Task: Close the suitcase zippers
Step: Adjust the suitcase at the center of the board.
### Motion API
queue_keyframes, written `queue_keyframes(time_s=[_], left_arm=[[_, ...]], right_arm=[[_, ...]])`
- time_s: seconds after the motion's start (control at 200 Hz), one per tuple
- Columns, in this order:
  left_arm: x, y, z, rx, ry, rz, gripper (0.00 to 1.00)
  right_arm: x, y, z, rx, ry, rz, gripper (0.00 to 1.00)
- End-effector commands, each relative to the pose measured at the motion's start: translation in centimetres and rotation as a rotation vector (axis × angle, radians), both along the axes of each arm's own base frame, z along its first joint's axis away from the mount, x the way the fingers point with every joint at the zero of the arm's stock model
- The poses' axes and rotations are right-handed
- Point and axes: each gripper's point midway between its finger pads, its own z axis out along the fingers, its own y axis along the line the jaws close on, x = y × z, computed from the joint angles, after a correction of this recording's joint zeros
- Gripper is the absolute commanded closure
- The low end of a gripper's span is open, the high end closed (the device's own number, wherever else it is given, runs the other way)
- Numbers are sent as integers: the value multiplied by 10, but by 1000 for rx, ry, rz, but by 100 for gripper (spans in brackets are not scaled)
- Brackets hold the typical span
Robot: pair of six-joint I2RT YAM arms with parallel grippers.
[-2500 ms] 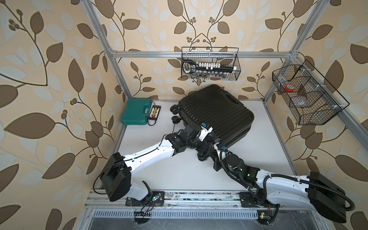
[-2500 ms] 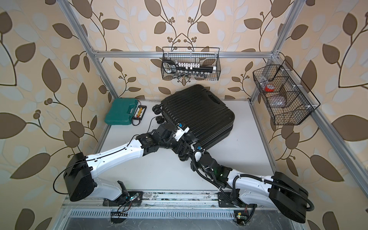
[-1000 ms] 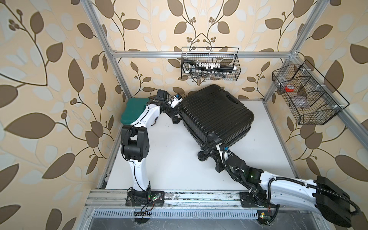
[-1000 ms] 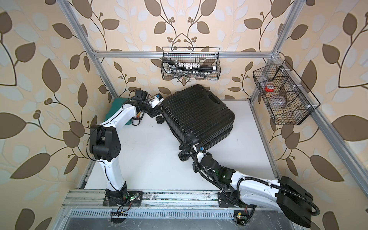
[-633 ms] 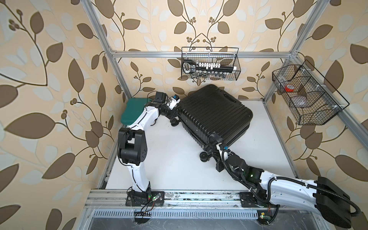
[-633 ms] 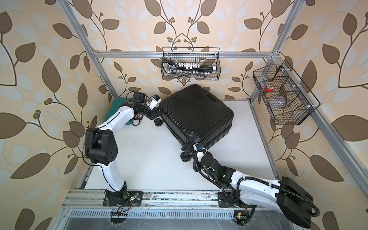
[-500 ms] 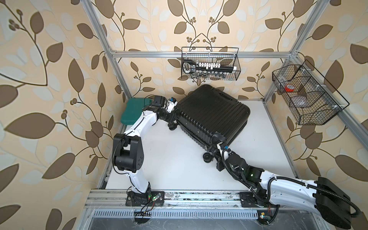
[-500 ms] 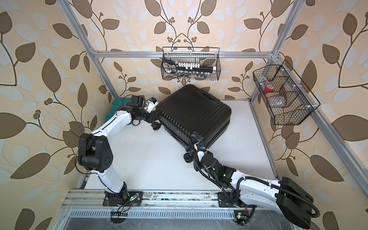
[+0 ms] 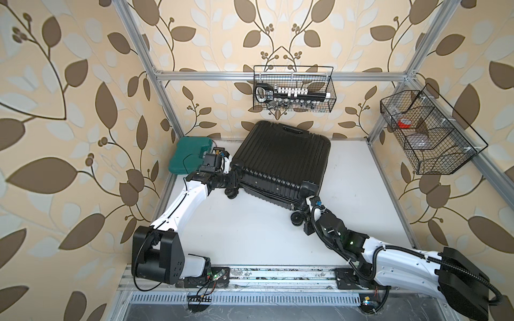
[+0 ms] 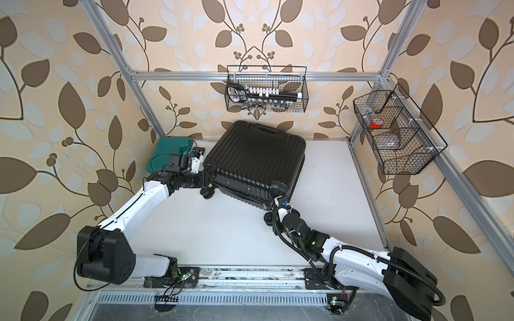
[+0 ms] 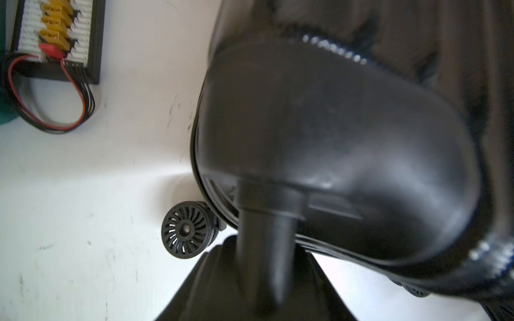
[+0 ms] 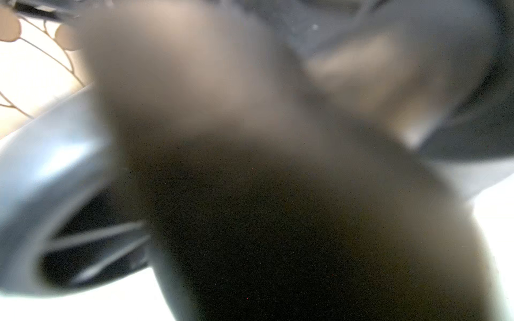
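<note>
A teal tool case (image 9: pixel 192 151) lies closed in a back corner of the white tabletop (image 9: pixel 250 236), close to the leaf-patterned wallpaper (image 9: pixel 69 111). Just beside the case, a small black-framed connector board (image 11: pixel 55 41) rests on the tabletop. It carries yellow plugs, one red plug and a loop of red and black wires (image 11: pixel 55 128). Higher than the case and well apart from it, a black wire basket (image 9: pixel 331 91) hangs from the aluminium frame rail (image 9: pixel 208 75) and holds a rail of sockets (image 9: pixel 294 93). Farther still from the case, a second wire basket (image 9: pixel 445 158) on the side wall holds a red roll (image 9: pixel 403 123).
</note>
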Motion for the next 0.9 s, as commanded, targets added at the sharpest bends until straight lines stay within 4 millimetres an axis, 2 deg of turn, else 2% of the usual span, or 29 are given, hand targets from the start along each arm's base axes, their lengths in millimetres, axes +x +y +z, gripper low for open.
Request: queue_keyframes(time_s=[0.0, 0.32, 0.465, 0.595, 0.645, 0.78, 0.895], left_arm=[[-8, -25, 41, -202, -58, 28, 72], [-33, -59, 44, -319, -35, -124, 71], [-39, -70, 45, -365, -37, -190, 69], [-41, -72, 44, -359, -34, -216, 65], [-41, -71, 45, -349, -40, -226, 61], [-43, -69, 52, -315, -93, -248, 41], [-45, -66, 63, -271, -153, -280, 28]], right_arm=[[7, 13, 14, 28, -15, 60, 100], [49, -15, 18, 46, 13, 34, 100], [59, -20, 20, 52, 20, 35, 100], [60, -26, 16, 46, 37, 20, 100], [60, -30, 15, 40, 45, 4, 100], [59, -43, 13, 30, 60, -53, 100], [58, -60, 10, 3, 74, -142, 76]])
